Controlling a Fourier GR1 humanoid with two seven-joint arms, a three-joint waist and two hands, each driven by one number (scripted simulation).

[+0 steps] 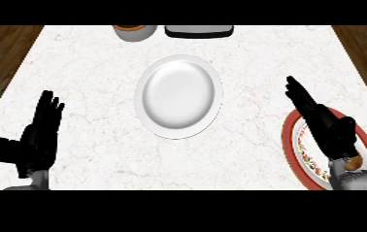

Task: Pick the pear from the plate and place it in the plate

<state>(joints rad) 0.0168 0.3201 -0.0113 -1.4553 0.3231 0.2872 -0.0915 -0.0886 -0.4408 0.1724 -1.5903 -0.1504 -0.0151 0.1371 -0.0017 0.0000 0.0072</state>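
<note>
A white plate [178,96] lies in the middle of the marble counter and holds nothing. At the lower right sits a red-rimmed patterned plate [296,146], partly covered by my right hand [326,126]. That hand is open, its straight fingers pointing up and to the left over the plate. A small brownish piece of the pear [353,162] shows beside the wrist; the rest is hidden by the forearm. My left hand [39,136] rests open at the lower left with its fingers up, far from both plates.
A grey bowl [134,31] with something orange inside stands at the counter's far edge. Beside it lies a dark flat object [199,30]. Wooden floor [14,44] shows past the counter's left and right edges.
</note>
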